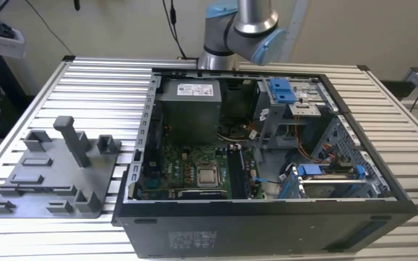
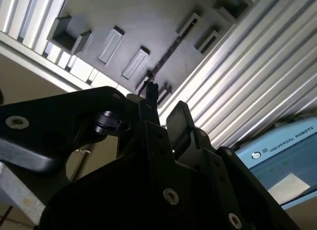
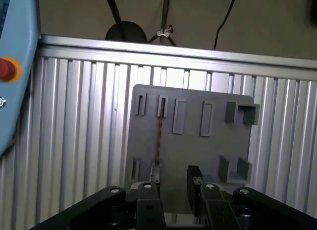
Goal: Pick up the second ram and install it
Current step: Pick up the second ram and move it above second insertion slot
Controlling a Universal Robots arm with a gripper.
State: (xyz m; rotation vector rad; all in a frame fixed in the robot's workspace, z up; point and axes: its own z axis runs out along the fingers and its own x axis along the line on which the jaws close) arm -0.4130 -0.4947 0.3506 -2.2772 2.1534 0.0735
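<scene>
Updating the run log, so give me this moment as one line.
gripper: jaws open, empty, above grey tray | second ram: on edge in that tray, not grasped

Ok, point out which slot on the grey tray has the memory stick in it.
The narrow slot beside the corner slot: the memory stick stands on edge in it; the other slots look empty.

The exterior view looks down from high and far back over the table (image 1: pixel 100 87), the open computer case (image 1: pixel 267 228) and the grey tray (image 1: pixel 49 179). Both wrist views sit close behind the gripper (image 3: pixel 172 183) (image 2: pixel 167 103), facing forward past it onto that same tray (image 3: pixel 198 150) (image 2: pixel 163 17) ahead, the second more obliquely.
</scene>
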